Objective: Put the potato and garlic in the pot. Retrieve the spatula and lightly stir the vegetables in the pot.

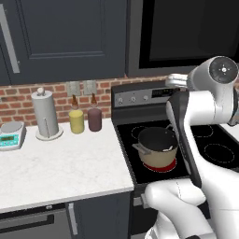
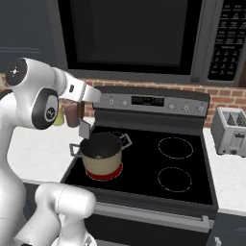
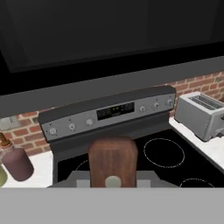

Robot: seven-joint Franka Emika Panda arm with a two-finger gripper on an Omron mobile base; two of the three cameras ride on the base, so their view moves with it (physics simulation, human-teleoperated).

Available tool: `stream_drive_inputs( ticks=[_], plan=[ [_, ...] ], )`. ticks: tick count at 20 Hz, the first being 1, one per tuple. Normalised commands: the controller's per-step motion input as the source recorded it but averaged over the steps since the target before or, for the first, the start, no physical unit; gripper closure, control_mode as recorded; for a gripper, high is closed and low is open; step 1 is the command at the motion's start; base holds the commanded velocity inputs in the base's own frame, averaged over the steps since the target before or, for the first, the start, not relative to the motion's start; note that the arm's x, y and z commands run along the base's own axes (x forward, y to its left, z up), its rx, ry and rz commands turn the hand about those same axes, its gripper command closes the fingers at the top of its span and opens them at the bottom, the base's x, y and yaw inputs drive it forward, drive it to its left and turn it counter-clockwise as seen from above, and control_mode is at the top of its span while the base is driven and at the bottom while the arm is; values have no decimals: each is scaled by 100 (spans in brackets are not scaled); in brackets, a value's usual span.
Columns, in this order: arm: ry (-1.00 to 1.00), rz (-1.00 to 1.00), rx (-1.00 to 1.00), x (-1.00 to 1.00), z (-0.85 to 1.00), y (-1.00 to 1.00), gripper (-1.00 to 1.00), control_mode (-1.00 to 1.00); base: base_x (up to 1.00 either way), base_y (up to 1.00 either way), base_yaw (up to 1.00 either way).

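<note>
pot point(image 2: 101, 156) on the red front-left burner of the stove point(image 2: 192, 190), something pale inside at its rim | gripper point(image 2: 84, 126) just above the pot's back rim, closed on a wooden spatula point(image 3: 113, 161) | maroon canister point(image 1: 94, 119) near worktop's point(image 1: 56, 165) back edge

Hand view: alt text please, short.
A brown wooden spatula handle stands up from the claw, shut on it, before a black stove with its control panel. A toaster sits right, a maroon canister left.
</note>
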Motion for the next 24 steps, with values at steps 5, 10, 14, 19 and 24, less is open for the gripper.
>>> stream_drive_inputs(
  ticks=[5,10,14,19,24],
  plan=[
    [0,0,0,0,0,0,100,100,76,30,0],
    [-6,17,-9,31,-12,0,100,-100,0,0,0],
    [-5,39,-9,38,-46,-5,100,-100,0,0,0],
    [-8,38,-10,31,-52,0,100,-100,0,0,0],
    [0,27,-9,34,-53,0,100,-100,0,0,0]
  ],
)
